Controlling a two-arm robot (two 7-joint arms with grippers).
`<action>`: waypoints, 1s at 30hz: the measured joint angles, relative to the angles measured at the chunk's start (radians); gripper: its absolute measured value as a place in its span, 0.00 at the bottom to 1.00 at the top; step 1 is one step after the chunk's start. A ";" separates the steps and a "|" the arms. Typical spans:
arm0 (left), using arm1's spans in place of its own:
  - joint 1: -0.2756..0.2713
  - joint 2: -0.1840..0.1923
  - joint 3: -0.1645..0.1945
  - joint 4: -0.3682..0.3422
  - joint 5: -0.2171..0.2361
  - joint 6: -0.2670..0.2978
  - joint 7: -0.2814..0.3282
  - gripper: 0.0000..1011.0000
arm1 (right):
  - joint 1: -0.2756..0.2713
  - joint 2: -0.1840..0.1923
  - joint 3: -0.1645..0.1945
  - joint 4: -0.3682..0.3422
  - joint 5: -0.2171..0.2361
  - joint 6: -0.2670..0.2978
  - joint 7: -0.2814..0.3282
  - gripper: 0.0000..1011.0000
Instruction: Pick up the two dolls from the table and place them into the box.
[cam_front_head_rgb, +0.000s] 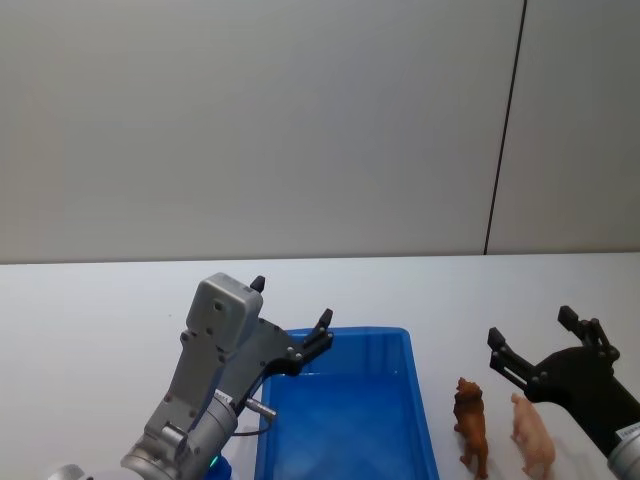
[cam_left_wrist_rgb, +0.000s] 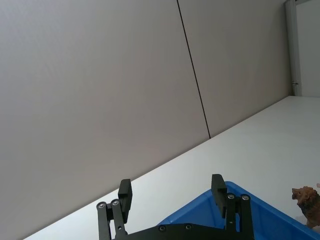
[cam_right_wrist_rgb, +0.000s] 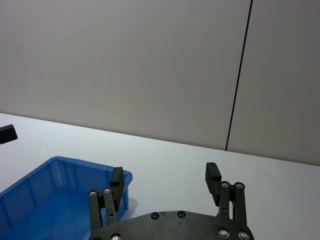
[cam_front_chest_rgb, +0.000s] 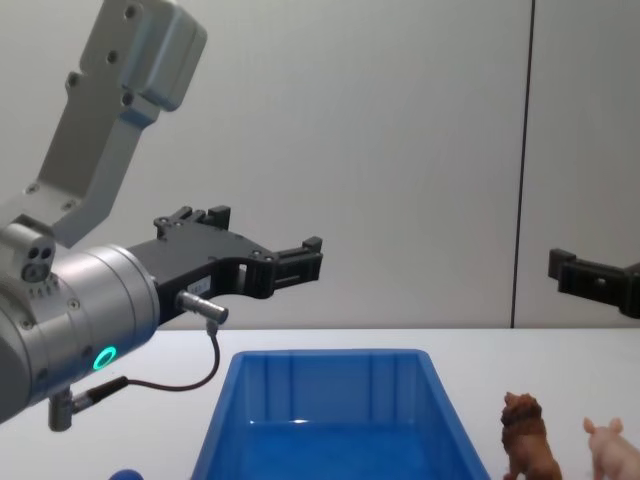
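Note:
Two dolls stand on the white table (cam_front_head_rgb: 80, 320), just right of the blue box (cam_front_head_rgb: 350, 333): a brown lion (cam_front_head_rgb: 471, 424) nearest the box and a pale pink pig (cam_front_head_rgb: 533, 436) beside it. The box looks empty inside. My left gripper (cam_front_head_rgb: 291, 301) hovers open above the box's far left corner, holding nothing. Over the table just behind the two dolls, my right gripper (cam_front_head_rgb: 530, 326) is also open and empty. The chest view shows the lion (cam_front_chest_rgb: 527, 440), the pig (cam_front_chest_rgb: 612, 448) and the box (cam_front_chest_rgb: 330, 360) well below the left gripper (cam_front_chest_rgb: 270, 235).
A plain grey wall with a dark vertical seam (cam_front_head_rgb: 505, 130) rises behind the table's far edge. Bare white tabletop stretches behind and to both sides of the box. A small blue object (cam_front_chest_rgb: 125, 475) peeks in at the chest view's lower left.

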 joint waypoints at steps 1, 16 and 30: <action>0.000 0.000 0.000 0.000 0.000 0.000 0.000 0.99 | 0.000 0.000 0.000 0.000 0.000 0.000 0.000 0.99; 0.000 0.000 0.000 0.000 0.000 0.000 0.000 0.99 | 0.000 0.000 0.000 0.000 0.000 0.000 0.000 0.99; 0.000 0.000 0.000 0.000 0.000 0.000 0.000 0.99 | 0.000 0.000 0.000 0.000 0.000 0.000 0.000 0.99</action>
